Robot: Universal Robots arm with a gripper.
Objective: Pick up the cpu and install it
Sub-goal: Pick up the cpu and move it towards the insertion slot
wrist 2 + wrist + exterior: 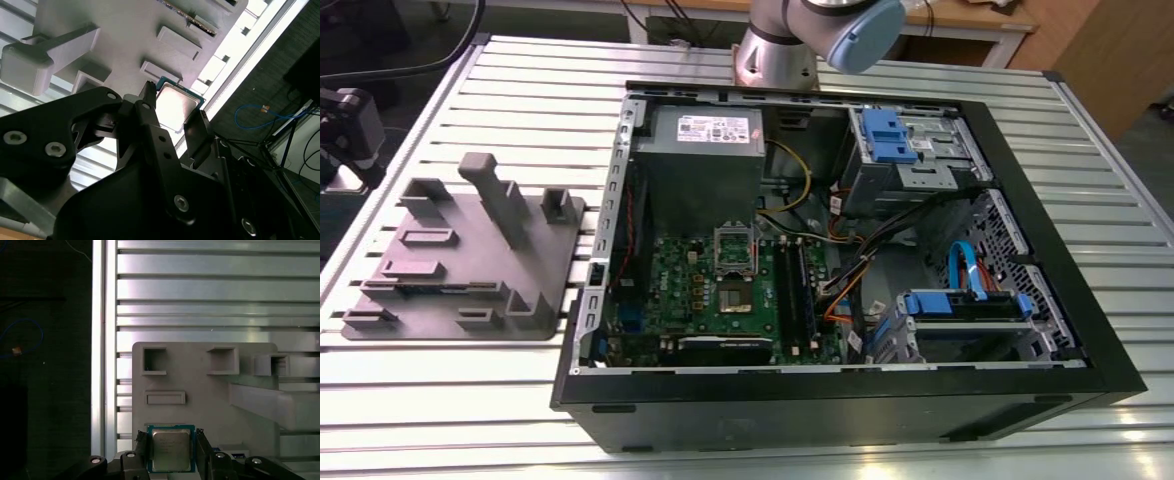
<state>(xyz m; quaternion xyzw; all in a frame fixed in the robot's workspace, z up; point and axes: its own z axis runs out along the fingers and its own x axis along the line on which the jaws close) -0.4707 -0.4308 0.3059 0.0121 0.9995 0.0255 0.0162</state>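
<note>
A grey metal surface (pixel 480 400) with long slats holds an open computer case (pixel 854 390). On the exterior view's left stands a grey block (pixel 454 270) with posts. In both wrist views the black fingers (pixel 142 446) grip the cpu (pixel 171 449), one finger on each side. The cpu sits flat between them, shiny top up, over the grey block.

Grey fixture (pixel 454 272) (upright posts) lies beside the open computer case (pixel 827 405).

A slatted aluminium table (pixel 454 420) stands on dark floor (pixel 45 390), a wooden desk (pixel 987 20) behind.
</note>
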